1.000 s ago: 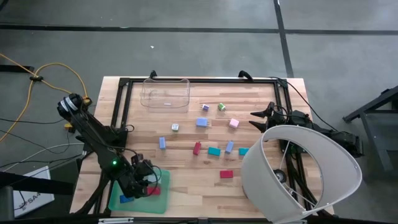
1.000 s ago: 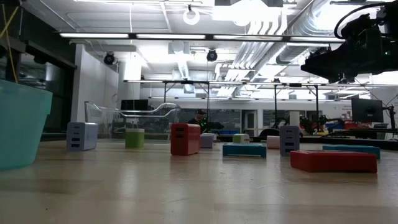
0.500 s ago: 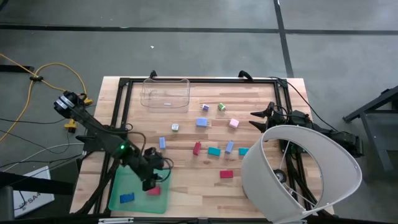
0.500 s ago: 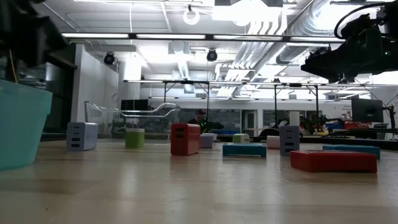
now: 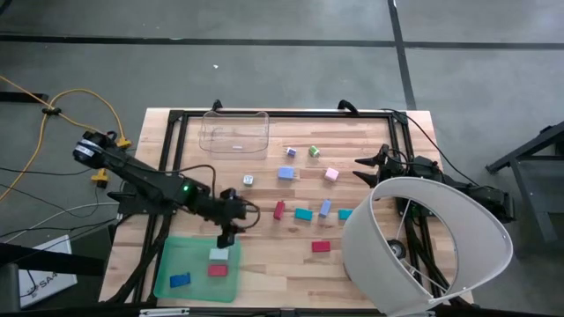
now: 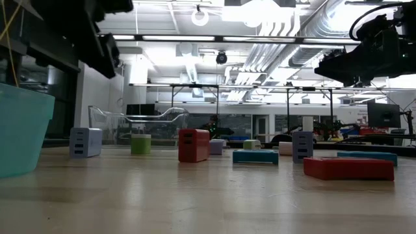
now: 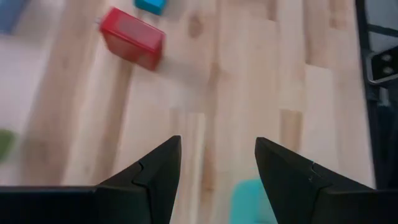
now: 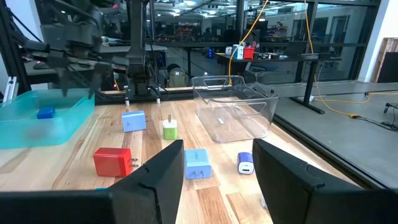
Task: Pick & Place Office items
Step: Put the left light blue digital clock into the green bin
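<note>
High view, left arm: stretched from the desk's left edge toward the middle; left gripper above bare wood just past the green tray's far right corner.
High view, tray contents: a blue piece, a red piece and a pale piece lying inside.
High view, loose items: light blue block, white cube, blue block, green cube, pink block, red block, teal block and flat red block, scattered across the desk's middle, well apart from the tray.
High view, clear bin: at the far edge, nothing visible inside.
High view, right arm: parked at the desk's right edge, partly under a white lampshade.
Low view: items standing in a row on the wood; flat red block nearest on the right; tray wall at the left edge.
Left wrist view, fingers: spread apart, nothing between them; a red block ahead on the wood, the tray's corner close by one finger.
Right wrist view, fingers: spread apart, holding nothing; red, blue and green blocks, bin and tray ahead.
</note>
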You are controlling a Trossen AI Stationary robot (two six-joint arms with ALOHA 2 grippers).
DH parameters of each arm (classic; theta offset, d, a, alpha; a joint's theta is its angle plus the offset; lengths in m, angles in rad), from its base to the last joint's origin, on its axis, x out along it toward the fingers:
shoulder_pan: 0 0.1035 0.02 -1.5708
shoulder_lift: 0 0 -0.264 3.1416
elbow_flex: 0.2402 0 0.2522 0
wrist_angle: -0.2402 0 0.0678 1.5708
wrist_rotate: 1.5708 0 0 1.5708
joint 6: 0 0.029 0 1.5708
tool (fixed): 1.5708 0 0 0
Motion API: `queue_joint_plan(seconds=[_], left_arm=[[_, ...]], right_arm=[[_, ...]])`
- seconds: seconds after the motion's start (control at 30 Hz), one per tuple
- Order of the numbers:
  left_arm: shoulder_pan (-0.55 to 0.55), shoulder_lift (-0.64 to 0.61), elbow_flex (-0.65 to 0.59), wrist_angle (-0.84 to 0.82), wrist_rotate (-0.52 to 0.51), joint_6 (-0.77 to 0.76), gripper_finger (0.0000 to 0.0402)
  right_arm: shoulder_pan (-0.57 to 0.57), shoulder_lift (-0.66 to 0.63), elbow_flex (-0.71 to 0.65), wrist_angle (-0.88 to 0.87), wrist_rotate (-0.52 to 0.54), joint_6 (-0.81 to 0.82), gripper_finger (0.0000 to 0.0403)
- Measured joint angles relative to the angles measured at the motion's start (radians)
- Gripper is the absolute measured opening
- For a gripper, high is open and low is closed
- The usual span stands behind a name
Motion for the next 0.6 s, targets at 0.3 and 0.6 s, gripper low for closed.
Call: queue_joint_plan(seconds=[0.3, 0.6], left_arm=[[0.140, 0.000, 0.000, 0.000, 0.001, 0.158, 0.0200], [0.231, 0.000, 0.000, 0.102, 0.047, 0.301, 0.0200]], right_arm=[[0.000, 0.000, 0.000, 0.000, 0.000, 0.000, 0.0178], [0.000, 0.000, 0.000, 0.000, 0.000, 0.000, 0.0178]])
